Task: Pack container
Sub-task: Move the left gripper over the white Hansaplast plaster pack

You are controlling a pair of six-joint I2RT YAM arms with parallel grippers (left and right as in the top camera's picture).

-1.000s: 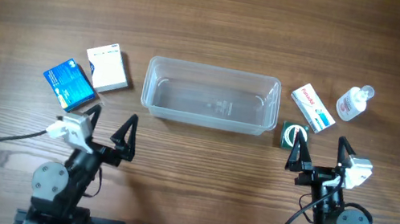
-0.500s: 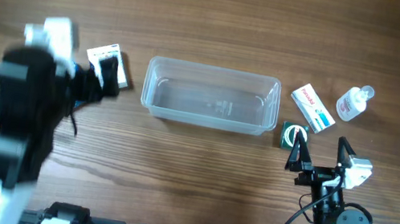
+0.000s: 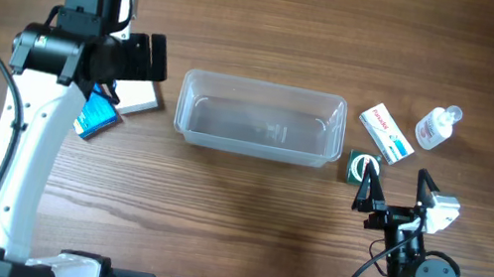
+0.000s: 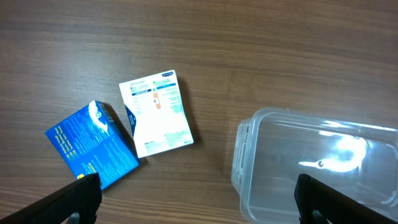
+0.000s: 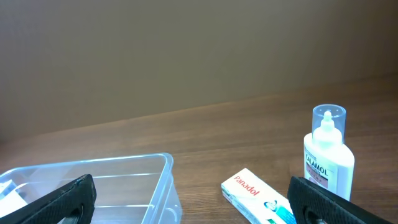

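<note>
1. Overhead: the container (image 3: 260, 118) lies empty on the tabletop (image 3: 242, 228), midway between the left and right edges and nearer the far edge. The left gripper (image 3: 143, 58) hangs near the container's left end. Its arm hides part of a white box (image 3: 140, 100) and a blue box (image 3: 96, 120). The right gripper (image 3: 393, 195) sits toward the near right corner with its fingers apart. A small green thing (image 3: 361, 165) just beyond it is too small to identify.
2. Left wrist: the fingers are wide apart and hold nothing. The container is cut off at the right. It looks like thin, clear plastic, so probably light, slightly flexible and slick. The rim or a short end wall seems the best hold.
3. Right wrist: the fingers are apart and empty. Only one end of the container shows. A Panadol box (image 5: 258, 196) is cut off below, and a bottle (image 5: 328, 152) stands upright beside it.
</note>
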